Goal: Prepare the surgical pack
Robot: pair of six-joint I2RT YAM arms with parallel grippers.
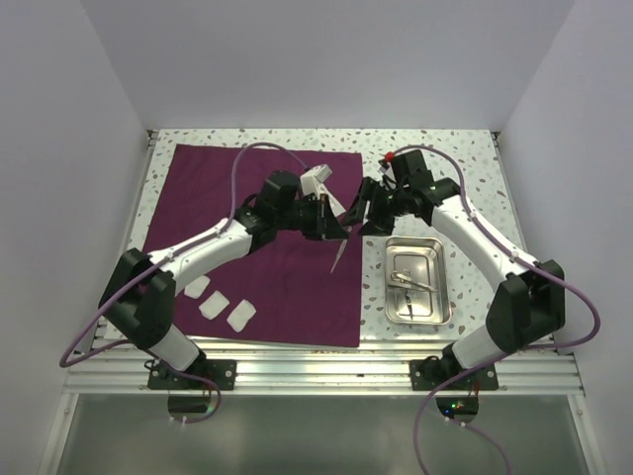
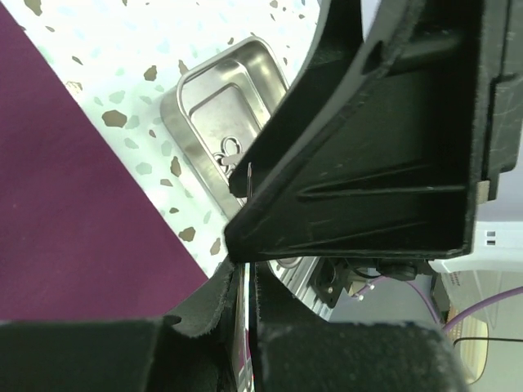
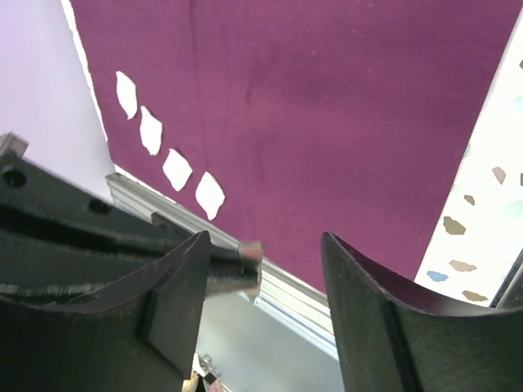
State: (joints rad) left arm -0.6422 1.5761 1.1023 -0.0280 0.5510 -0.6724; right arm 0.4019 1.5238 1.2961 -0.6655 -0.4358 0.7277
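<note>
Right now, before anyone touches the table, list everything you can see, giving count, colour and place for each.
cloth: one, deep maroon, flat on the table's left and middle
pads: four, white, in a row at the cloth's near left corner
tray: one, shiny steel, right of the cloth
tray instruments: count unclear, metal, inside the tray
thin instrument: one, metal, held above the cloth's right edge
table: one, speckled white
left arm: jaws shut on the thin instrument
right arm: jaws open beside it
</note>
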